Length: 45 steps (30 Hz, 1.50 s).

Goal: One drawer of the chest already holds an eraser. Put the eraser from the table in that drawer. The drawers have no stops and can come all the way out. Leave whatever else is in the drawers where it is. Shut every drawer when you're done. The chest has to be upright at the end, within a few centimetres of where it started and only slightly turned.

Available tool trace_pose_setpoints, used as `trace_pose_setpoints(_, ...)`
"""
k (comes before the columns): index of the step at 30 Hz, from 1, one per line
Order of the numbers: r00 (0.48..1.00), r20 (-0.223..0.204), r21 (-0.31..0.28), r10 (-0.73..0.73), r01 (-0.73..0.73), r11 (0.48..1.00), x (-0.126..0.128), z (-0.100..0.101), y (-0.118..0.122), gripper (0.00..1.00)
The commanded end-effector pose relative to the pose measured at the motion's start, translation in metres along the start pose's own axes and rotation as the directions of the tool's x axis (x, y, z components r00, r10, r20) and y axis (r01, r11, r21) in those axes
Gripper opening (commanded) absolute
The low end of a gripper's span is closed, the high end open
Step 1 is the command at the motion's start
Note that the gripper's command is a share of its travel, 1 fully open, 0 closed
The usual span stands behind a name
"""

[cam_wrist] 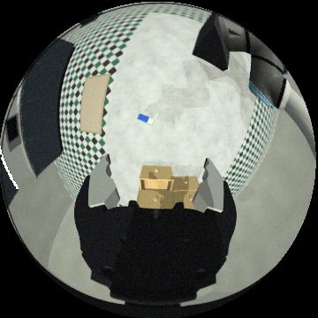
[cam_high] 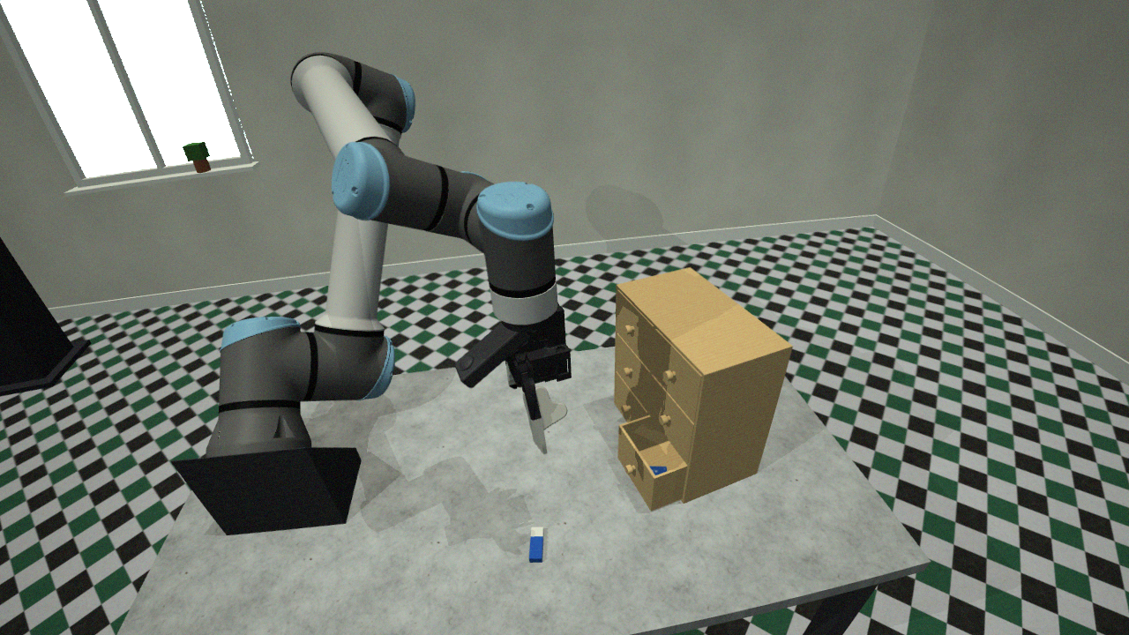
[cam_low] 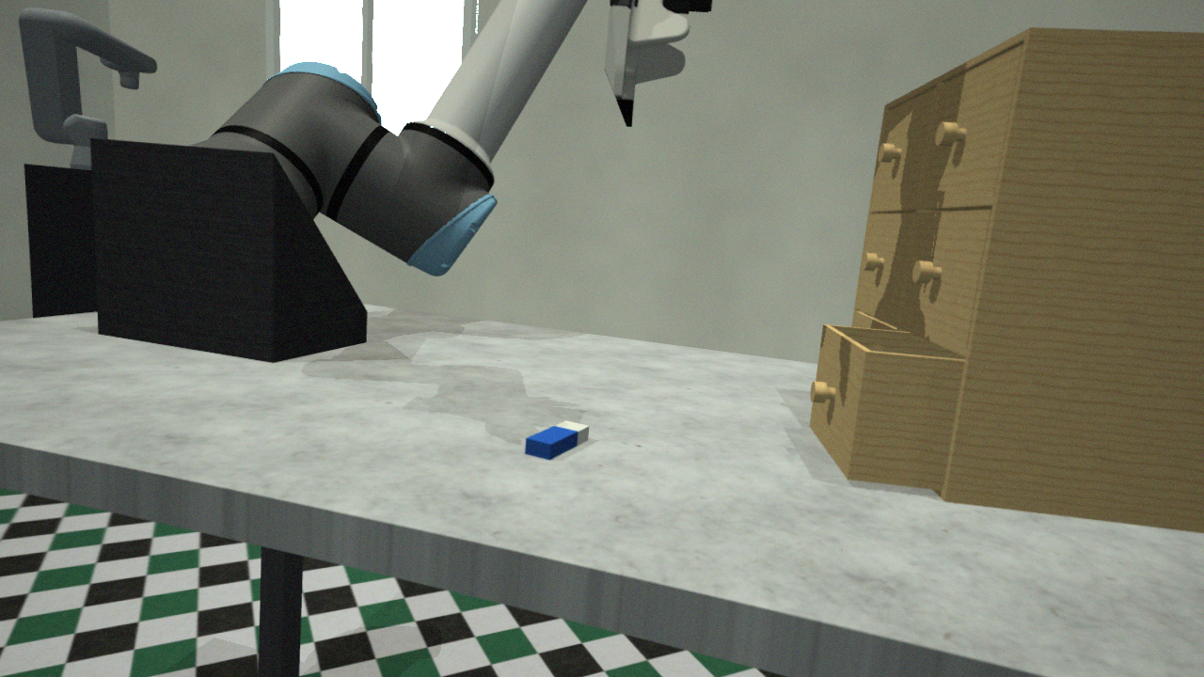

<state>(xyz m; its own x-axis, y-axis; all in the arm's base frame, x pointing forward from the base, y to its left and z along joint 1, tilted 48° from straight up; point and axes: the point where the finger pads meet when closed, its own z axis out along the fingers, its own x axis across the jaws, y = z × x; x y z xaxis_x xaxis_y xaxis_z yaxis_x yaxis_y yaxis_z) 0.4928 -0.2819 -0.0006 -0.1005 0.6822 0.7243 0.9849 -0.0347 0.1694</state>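
The eraser (cam_high: 535, 544) (cam_low: 555, 440) (cam_wrist: 145, 118), blue with a white end, lies flat on the table, in front and to one side of the chest. The wooden chest (cam_high: 734, 410) (cam_low: 1085, 252) (cam_wrist: 149, 200) stands upright. Its bottom drawer (cam_high: 640, 480) (cam_low: 905, 412) (cam_wrist: 164, 173) nearest the top camera is pulled out; the other drawers look shut. A blue object (cam_high: 658, 469), partly hidden by the drawer wall, lies inside; its far end cannot be seen. My gripper (cam_high: 549, 434) (cam_wrist: 157, 155) is open and empty, above the table in front of the chest, touching nothing.
The black robot base (cam_high: 276, 489) (cam_low: 184, 252) stands at the table's other side, facing the chest's drawer fronts. The table's edge (cam_high: 820, 590) (cam_low: 420, 545) runs beyond the eraser. A tan panel (cam_wrist: 94, 103) shows past the table edge in the wrist view.
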Motion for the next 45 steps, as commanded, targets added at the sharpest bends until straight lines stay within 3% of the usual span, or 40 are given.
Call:
trace_pose_setpoints(1,1.000,0.001,-0.001,0.000,0.000,1.000,-0.0004,-0.0184,0.0002,1.00)
trace_pose_setpoints(26,1.000,0.001,0.000,-0.028,0.028,1.000,-0.0008,-0.0254,0.0008,1.00)
trace_pose_setpoints(37,0.993,0.001,0.000,-0.121,0.121,0.993,-0.0025,-0.0255,0.0031,1.00)
trace_pose_setpoints(45,0.962,0.001,0.000,-0.272,0.272,0.962,-0.0051,-0.0257,0.0071,1.00)
